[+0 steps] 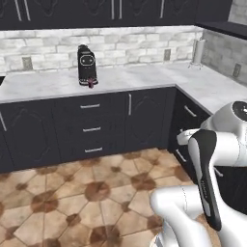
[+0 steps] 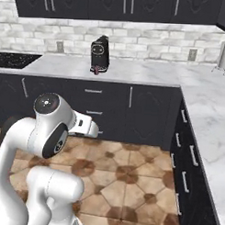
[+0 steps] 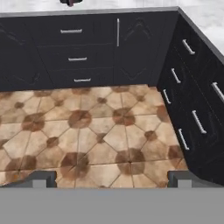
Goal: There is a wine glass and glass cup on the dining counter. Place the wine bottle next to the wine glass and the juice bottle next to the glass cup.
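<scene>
Neither bottle, neither glass and no part of the dining counter is before the robot here, so where the task's things stand cannot be told from this spot; by my judgement the task is at its start, with nothing fetched and the base not yet facing what it needs.

The gripper (image 3: 112, 179) hangs with its 2 dark fingertips (image 3: 41, 178) spread wide and nothing between them. It looks down at the brown tiled floor (image 3: 87, 131) in front of the dark drawers (image 3: 76, 57), a carrying posture with the arm folded close over the base, which suits driving and not reaching.

Outward from there, the wall counter (image 1: 135, 77) runs along the brick backsplash (image 1: 58, 46) and turns at the far right corner into a second run toward the robot. A black coffee machine (image 1: 87, 65) stands near the middle of the long run, set back toward the wall and well clear of the front edge. A paper towel holder (image 1: 197, 52) sits in the corner by the turn. A black cooktop (image 2: 15, 59) lies flush at the counter's left end.

Next, I judge, the base must turn or drive away to find the bottles.
</scene>
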